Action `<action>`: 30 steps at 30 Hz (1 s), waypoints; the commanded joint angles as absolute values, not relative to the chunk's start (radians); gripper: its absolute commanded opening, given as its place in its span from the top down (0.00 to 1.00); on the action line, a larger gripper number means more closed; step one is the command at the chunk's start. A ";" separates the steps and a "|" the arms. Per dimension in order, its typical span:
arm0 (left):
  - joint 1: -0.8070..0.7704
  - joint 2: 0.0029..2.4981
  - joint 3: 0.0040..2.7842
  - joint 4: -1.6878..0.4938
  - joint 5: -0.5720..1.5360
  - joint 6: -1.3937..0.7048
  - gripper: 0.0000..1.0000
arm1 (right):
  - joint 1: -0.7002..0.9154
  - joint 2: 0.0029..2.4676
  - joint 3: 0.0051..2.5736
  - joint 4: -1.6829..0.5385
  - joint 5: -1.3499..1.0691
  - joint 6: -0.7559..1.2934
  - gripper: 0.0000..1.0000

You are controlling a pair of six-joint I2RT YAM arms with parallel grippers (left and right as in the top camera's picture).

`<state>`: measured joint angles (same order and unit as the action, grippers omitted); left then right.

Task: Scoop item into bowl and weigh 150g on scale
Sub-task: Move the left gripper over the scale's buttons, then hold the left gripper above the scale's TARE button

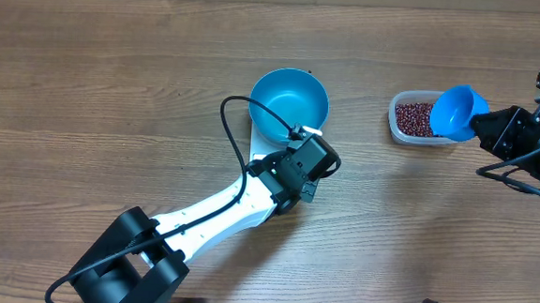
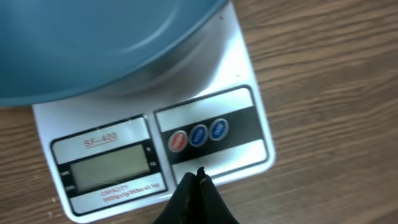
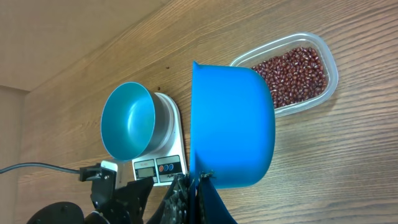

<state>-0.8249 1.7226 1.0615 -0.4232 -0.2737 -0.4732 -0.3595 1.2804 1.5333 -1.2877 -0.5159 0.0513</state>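
The empty blue bowl [image 1: 290, 104] rests on the white scale [image 1: 261, 143]. In the left wrist view the bowl [image 2: 93, 43] overhangs the scale [image 2: 249, 74], whose display is blank. My left gripper [image 1: 288, 159] is shut and empty; its tips [image 2: 200, 175] sit over the scale's front edge, just below the three round buttons. My right gripper [image 1: 483, 122] is shut on the handle of a small blue scoop [image 1: 457, 111], which looks empty and hangs tilted over the right end of the clear tub [image 1: 405, 132] of red-brown beans [image 1: 415, 118]. The right wrist view shows scoop [image 3: 230, 124], beans [image 3: 292, 71], bowl [image 3: 127, 118] and scale [image 3: 165, 165].
The left arm [image 1: 219, 209] stretches from the front edge of the wooden table up to the scale. The right arm's black wrist and cables [image 1: 533, 149] sit at the right edge. A loose black cable [image 1: 230, 107] loops beside the bowl.
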 commanded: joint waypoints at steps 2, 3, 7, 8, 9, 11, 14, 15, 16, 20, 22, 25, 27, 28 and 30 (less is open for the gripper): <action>-0.829 1.736 1.048 -0.404 -0.349 -0.449 0.96 | -0.363 1.274 1.557 -1.285 -0.513 0.044 0.96; -0.829 1.742 1.048 -0.399 -0.351 -0.449 0.96 | -0.363 1.274 1.557 -1.285 -0.513 0.044 0.96; -0.829 1.788 1.048 -0.376 -0.351 -0.448 0.96 | -0.363 1.274 1.557 -1.285 -0.513 0.043 0.96; -0.829 1.800 1.048 -0.366 -0.351 -0.447 0.96 | -0.363 1.274 1.557 -1.285 -0.513 0.044 0.96; -0.829 1.809 1.048 -0.355 -0.350 -0.442 0.96 | -0.363 1.274 1.557 -1.285 -0.513 0.044 0.96; -0.829 1.818 1.048 -0.341 -0.351 -0.440 0.96 | -0.363 1.274 1.557 -1.286 -0.513 0.044 0.96; -0.829 1.819 1.048 -0.338 -0.351 -0.441 0.96 | -0.363 1.274 1.557 -1.286 -0.513 0.044 0.96; -0.829 1.819 1.048 -0.338 -0.351 -0.441 0.96 | -0.363 1.274 1.557 -1.286 -0.513 0.044 0.96; -0.829 1.819 1.048 -0.338 -0.351 -0.441 0.96 | -0.363 1.274 1.557 -1.286 -0.513 0.044 0.96; -0.824 1.820 1.048 -0.337 -0.351 -0.445 0.96 | -0.363 1.274 1.557 -1.286 -0.513 0.044 0.96; -0.816 1.820 1.048 -0.337 -0.351 -0.464 0.96 | -0.363 1.274 1.557 -1.288 -0.513 0.044 0.96; -0.797 1.827 1.048 -0.334 -0.347 -0.486 0.96 | -0.363 1.274 1.557 -1.292 -0.513 0.044 0.96; -0.784 1.832 1.048 -0.333 -0.342 -0.503 0.96 | -0.363 1.274 1.557 -1.293 -0.513 0.044 0.96; -0.779 1.835 1.048 -0.329 -0.336 -0.503 0.96 | -0.363 1.274 1.557 -1.293 -0.513 0.043 0.96; -0.776 1.839 1.048 -0.323 -0.324 -0.502 0.96 | -0.363 1.274 1.557 -1.293 -0.513 0.044 0.96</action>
